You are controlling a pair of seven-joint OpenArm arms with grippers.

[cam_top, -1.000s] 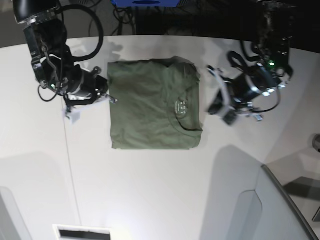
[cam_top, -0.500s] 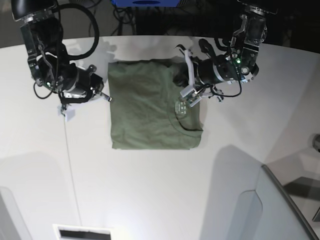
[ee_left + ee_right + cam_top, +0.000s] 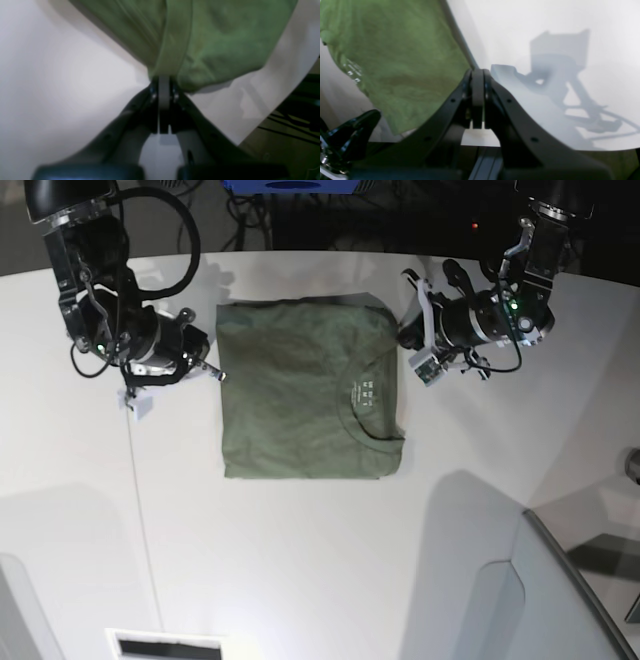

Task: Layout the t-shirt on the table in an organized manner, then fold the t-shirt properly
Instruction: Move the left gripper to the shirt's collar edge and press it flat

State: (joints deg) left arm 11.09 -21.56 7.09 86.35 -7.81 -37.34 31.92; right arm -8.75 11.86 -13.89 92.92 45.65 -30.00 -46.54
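The olive-green t-shirt (image 3: 300,395) lies folded into a rectangle on the white table (image 3: 300,570), collar and label to the right. My left gripper (image 3: 406,337) is shut at the shirt's upper right edge. In the left wrist view its tips (image 3: 163,81) touch the t-shirt's edge (image 3: 200,37), which is slightly raised; I cannot tell whether cloth is pinched. My right gripper (image 3: 217,376) is shut at the shirt's left edge. In the right wrist view its closed tips (image 3: 478,72) rest against the edge of the t-shirt (image 3: 395,62).
A thin dark seam (image 3: 142,520) runs down the table on the left. A grey translucent panel (image 3: 530,600) stands at the lower right and a white box (image 3: 165,645) at the bottom edge. Cables lie beyond the far curved edge (image 3: 300,252).
My left gripper swept from right of the shirt over the collar area, then drew back to the shirt's upper right edge. The right gripper shifted only slightly.
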